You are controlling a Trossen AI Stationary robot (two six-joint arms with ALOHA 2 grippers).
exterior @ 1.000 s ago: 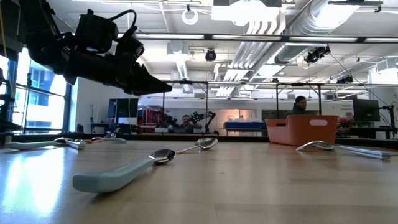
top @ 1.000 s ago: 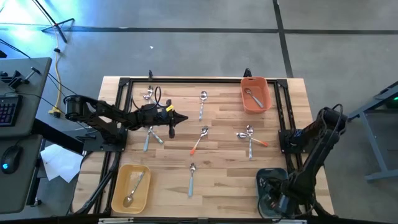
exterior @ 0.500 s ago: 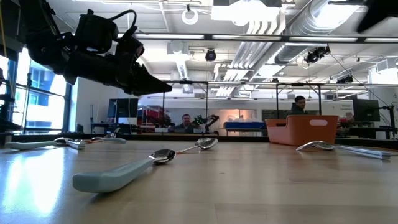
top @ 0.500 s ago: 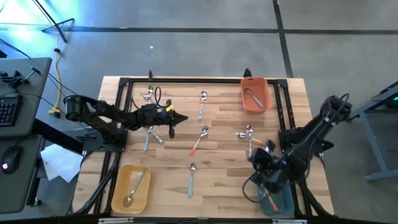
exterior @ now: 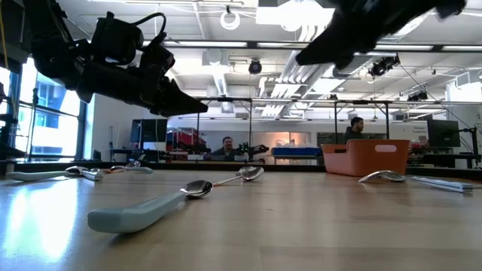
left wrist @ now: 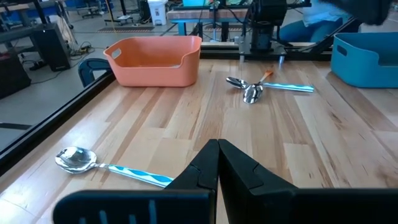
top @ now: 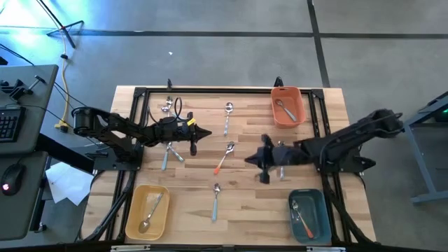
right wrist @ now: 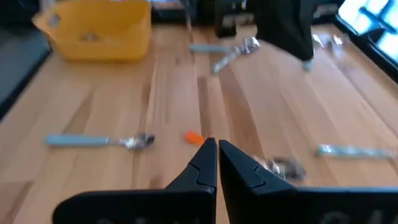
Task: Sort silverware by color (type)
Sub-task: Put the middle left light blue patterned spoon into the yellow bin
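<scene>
Silverware lies scattered on the wooden table: a blue-handled spoon [top: 227,117] at the far middle, an orange-handled spoon [top: 225,157] in the centre, a blue-handled spoon [top: 215,201] nearer the front, and small clusters at the far left [top: 166,106], beside the left arm [top: 168,152], and under the right arm [top: 280,149]. My left gripper [top: 204,133] hovers shut and empty left of centre. My right gripper [top: 248,159] hovers shut and empty just right of the orange-handled spoon, whose handle tip [right wrist: 194,138] shows ahead of the fingers.
An orange bin [top: 288,106] at the far right holds a spoon. A yellow bin [top: 147,211] at the near left holds a spoon. A teal bin [top: 309,215] at the near right holds an orange-handled piece and another. A black frame [top: 210,91] borders the table.
My right gripper has swung from over the teal bin at the near right toward the table's centre, rolling and tipping from pointing down to nearly level. It now points toward the left edge beside the orange-handled spoon. The left arm has kept still.
</scene>
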